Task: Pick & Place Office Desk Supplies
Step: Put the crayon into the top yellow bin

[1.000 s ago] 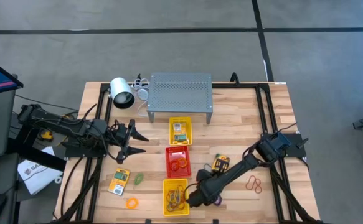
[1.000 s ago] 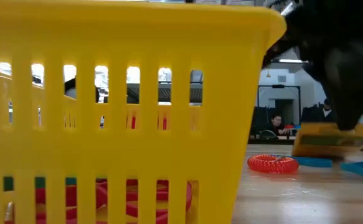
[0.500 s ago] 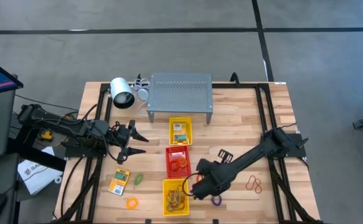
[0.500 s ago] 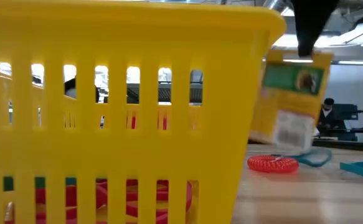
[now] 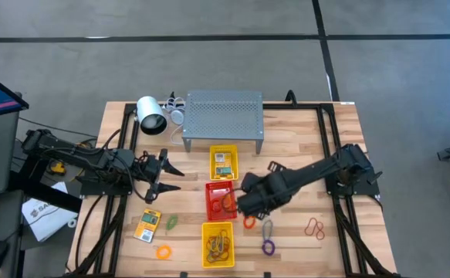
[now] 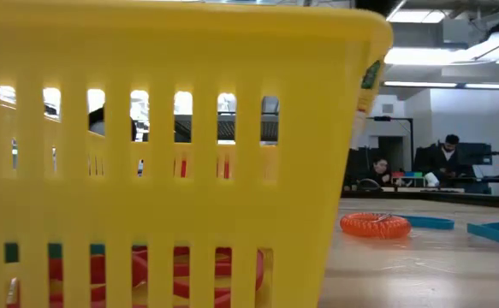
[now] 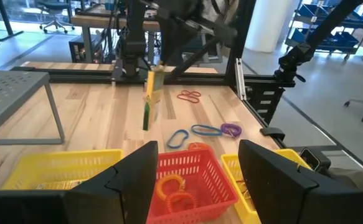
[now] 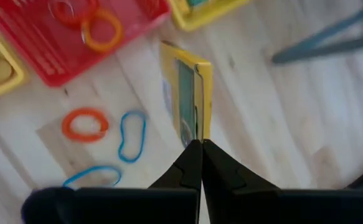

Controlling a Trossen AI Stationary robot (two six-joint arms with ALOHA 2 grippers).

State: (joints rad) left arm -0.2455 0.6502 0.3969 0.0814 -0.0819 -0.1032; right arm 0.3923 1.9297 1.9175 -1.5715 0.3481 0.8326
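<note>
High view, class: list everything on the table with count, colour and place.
trays: three; two yellow, one red; column at table centre.
card packets: three, yellow-orange; one in far yellow tray, one table left, one held.
loops: at least six loose, mixed colours; more in near trays.
mesh shelf: one, grey, far edge.
white cylinder: one, beside shelf.
left end effector: open, left of trays.
right end effector: shut on a packet, by red tray.

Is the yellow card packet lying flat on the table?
No, the right tool pinches the packet by its edge and holds it up above the wood.
</note>
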